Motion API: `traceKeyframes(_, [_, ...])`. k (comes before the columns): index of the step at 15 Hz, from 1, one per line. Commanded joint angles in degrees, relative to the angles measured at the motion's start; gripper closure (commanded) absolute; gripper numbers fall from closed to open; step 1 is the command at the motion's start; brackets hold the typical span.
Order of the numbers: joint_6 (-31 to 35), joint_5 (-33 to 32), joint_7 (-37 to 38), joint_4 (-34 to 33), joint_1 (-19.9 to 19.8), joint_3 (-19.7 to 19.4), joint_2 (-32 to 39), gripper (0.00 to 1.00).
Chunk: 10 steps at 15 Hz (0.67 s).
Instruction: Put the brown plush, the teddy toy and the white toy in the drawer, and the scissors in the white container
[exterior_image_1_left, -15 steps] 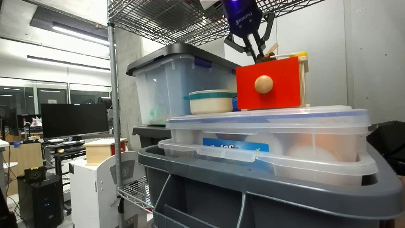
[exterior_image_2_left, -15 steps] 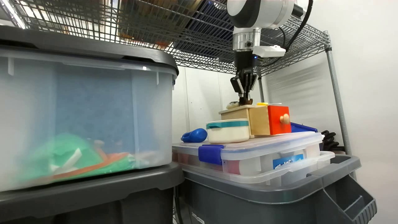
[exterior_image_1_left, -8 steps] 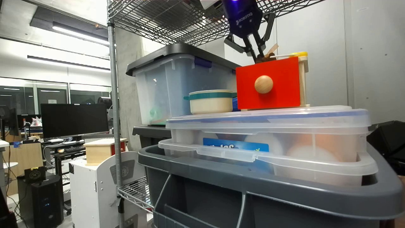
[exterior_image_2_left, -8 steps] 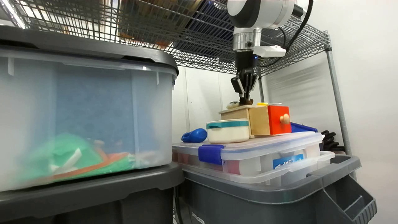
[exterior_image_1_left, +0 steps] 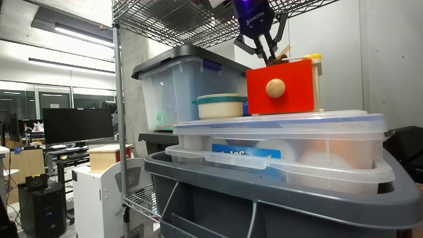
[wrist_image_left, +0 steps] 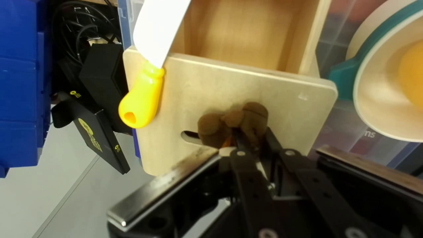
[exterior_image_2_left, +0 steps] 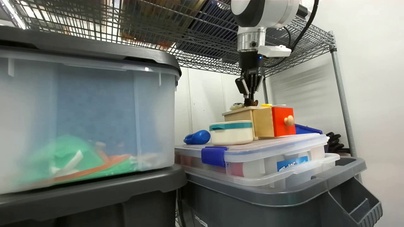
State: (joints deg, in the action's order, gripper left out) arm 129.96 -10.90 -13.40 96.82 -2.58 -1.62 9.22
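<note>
The drawer's red front (exterior_image_1_left: 294, 94) with its round knob shows in both exterior views. It is slid out of its pale wooden casing (exterior_image_2_left: 235, 115); in the wrist view the drawer (wrist_image_left: 312, 38) shows a bare wooden floor. A brown plush (wrist_image_left: 213, 130) lies on the casing's top. My gripper (wrist_image_left: 252, 134) points down there, its fingers closed on part of the plush. A white toy with dark marks (exterior_image_2_left: 236, 106) sits behind the gripper. The white container (exterior_image_2_left: 232, 138) with a teal band stands beside the casing. I cannot make out a separate teddy toy or scissors.
A yellow-handled knife (wrist_image_left: 142, 96) lies across the casing's top edge, its white blade over the drawer. A yellow-orange thing (wrist_image_left: 413, 72) is in the container. A blue object (exterior_image_2_left: 198, 137) lies beside it. A wire shelf (exterior_image_2_left: 202, 41) hangs close above the arm.
My gripper and the brown plush have shifted very slightly to the right in an exterior view. The drawer and the other things have not moved.
</note>
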Motion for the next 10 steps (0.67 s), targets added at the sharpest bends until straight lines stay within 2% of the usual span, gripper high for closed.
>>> traceKeyframes(1, [-0.96, 0.51, -0.76, 1.41, -0.04, 0.01, -1.66, 0.96])
traceKeyframes(10, [-0.19, 1.26, -0.73, 5.68, 0.13, 0.19, -4.86, 0.96])
